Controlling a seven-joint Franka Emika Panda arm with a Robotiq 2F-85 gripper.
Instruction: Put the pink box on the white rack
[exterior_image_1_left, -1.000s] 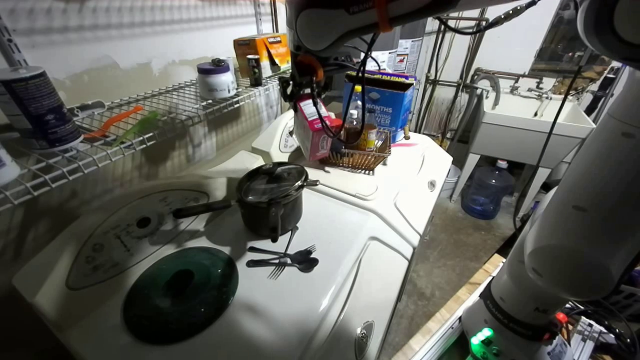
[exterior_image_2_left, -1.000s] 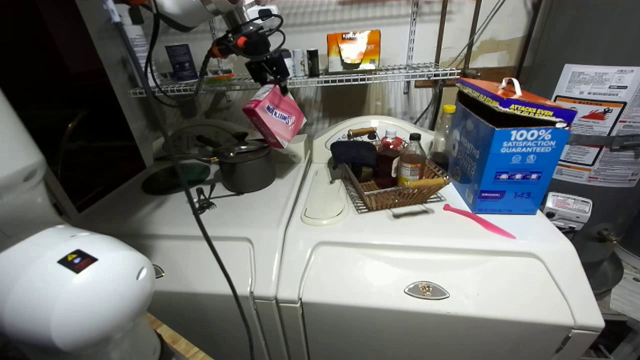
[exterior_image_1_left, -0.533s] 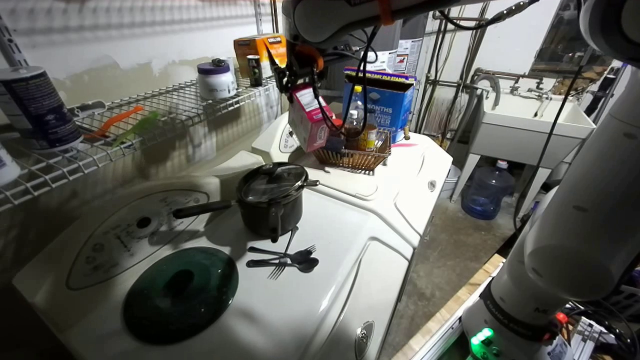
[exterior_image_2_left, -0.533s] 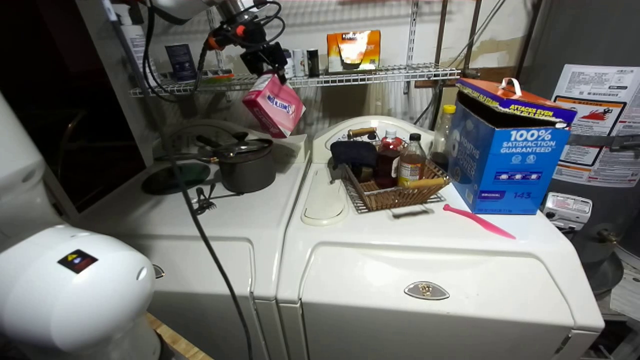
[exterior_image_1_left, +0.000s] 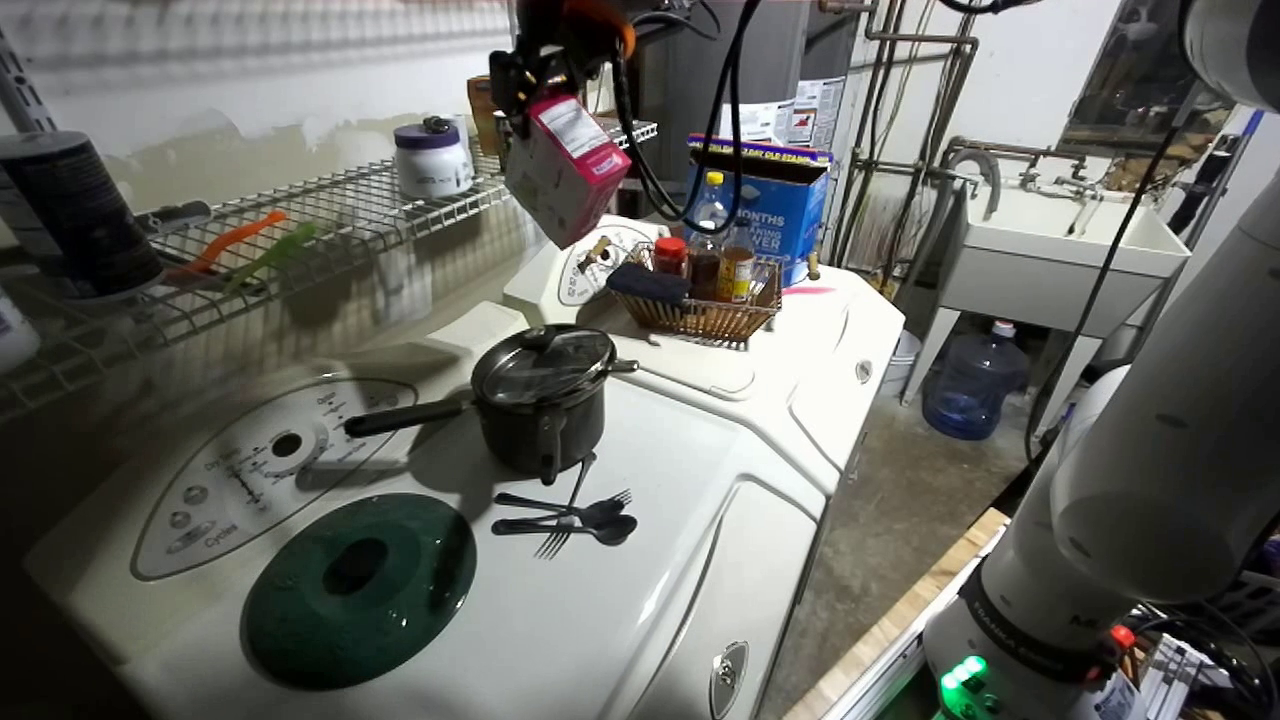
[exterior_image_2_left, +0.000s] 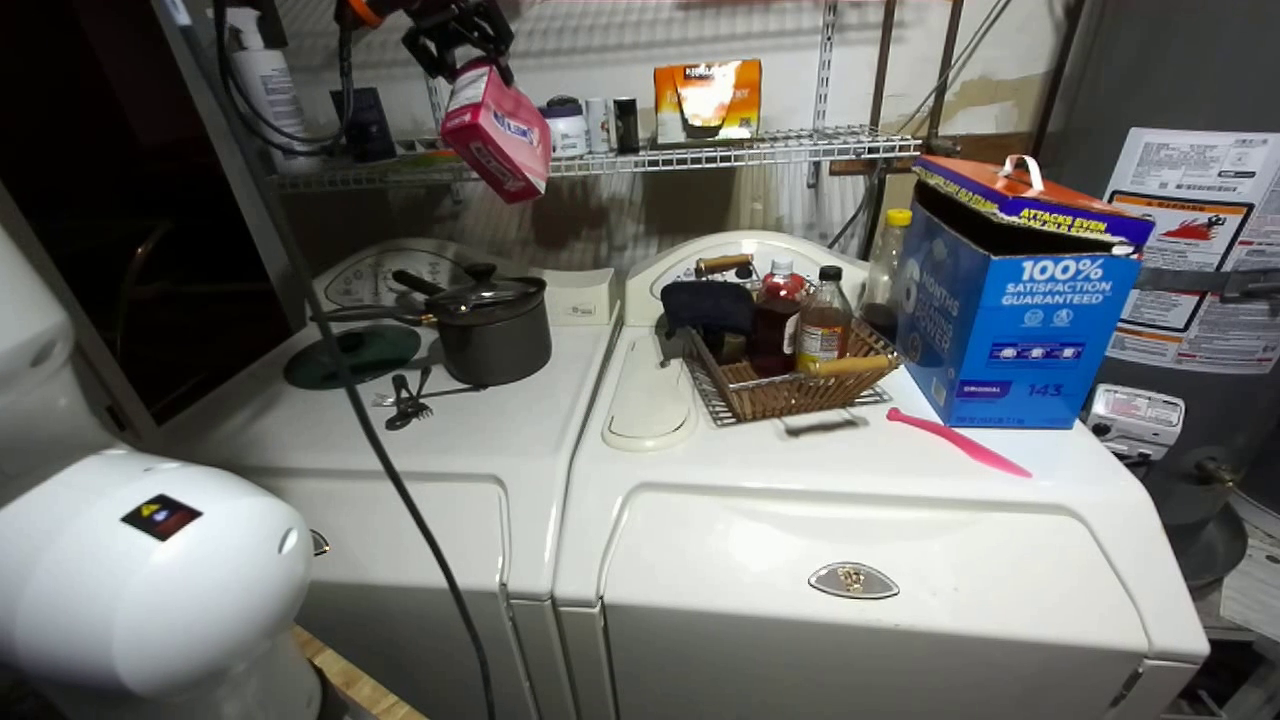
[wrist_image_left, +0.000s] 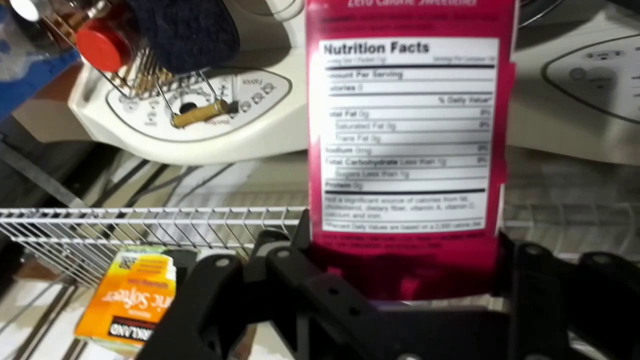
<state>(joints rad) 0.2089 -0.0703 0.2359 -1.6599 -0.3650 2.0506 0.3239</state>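
A gripper (wrist_image_left: 405, 252) clasped the tilted pink box (exterior_image_2_left: 497, 138) in midair near the front edge of the rack (exterior_image_2_left: 740, 154); below, a pot (exterior_image_2_left: 496, 342) stood on a machine (exterior_image_2_left: 500, 432).

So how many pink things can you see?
2: the pink box held in the robot's hand, and the pink stick lying on the white machine by the blue box. More could be hidden.

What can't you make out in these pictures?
Part of the magenta-pink rectangular carton: cut off by the wrist view's top edge.
Smallest print on its white nutrition label: blurred in the wrist view.
Most of the orange cardboard box: in an exterior view, behind the carton and the jaws gripping it.
One end of the white wire rack: in an exterior view, cut off by the left edge.
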